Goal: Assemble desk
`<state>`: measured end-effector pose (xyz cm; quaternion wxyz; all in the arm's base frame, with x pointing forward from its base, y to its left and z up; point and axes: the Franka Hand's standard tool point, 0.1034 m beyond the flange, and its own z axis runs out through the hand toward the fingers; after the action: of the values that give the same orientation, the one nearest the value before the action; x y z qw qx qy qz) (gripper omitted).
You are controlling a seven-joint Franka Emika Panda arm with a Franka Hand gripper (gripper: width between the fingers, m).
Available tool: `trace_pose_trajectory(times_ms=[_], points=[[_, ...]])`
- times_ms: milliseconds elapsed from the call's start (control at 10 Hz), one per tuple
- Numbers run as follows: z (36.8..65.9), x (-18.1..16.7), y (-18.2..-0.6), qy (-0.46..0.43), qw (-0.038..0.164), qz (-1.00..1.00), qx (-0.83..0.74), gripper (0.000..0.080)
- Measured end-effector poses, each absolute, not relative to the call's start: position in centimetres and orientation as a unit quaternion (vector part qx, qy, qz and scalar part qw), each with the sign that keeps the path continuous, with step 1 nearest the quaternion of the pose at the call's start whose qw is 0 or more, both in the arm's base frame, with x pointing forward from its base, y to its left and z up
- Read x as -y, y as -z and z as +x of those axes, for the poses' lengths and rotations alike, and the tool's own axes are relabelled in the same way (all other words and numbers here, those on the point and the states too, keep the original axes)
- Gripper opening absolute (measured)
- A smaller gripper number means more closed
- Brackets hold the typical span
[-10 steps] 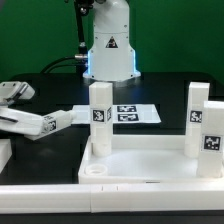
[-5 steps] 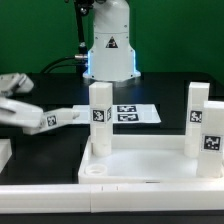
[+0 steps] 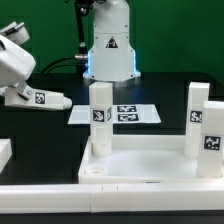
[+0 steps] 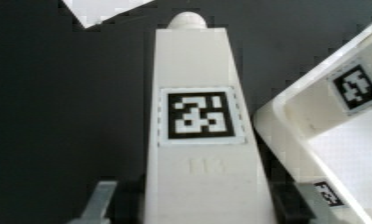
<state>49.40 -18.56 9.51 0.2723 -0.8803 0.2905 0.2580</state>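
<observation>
Black table; pincer apparently grips tagged leg.

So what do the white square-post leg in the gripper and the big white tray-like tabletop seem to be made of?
The white square-post leg looks like matte moulded plastic: even white, rounded tip, with a printed tag. The white tray-like tabletop looks the same: smooth, even white, with a moulded rim. A coated material can't be ruled out.

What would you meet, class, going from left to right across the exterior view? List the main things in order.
Pincer → the leg it holds → upright leg in the tabletop → marker board → second upright leg.
</observation>
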Motion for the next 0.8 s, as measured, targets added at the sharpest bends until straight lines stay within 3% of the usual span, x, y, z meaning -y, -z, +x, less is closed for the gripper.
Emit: trace_pose_trajectory(times_ms=[100,500,800], points=[[50.7,18.9,-9.7,-0.222,0.253,-0.893,-0.300,0.0284],[58.7,19.1,-15.5,-0.078,0.202,-0.939,-0.268,0.0284],[59.5,19.9,-15.4,0.019,0.149,-0.946,-0.287,0.0284]])
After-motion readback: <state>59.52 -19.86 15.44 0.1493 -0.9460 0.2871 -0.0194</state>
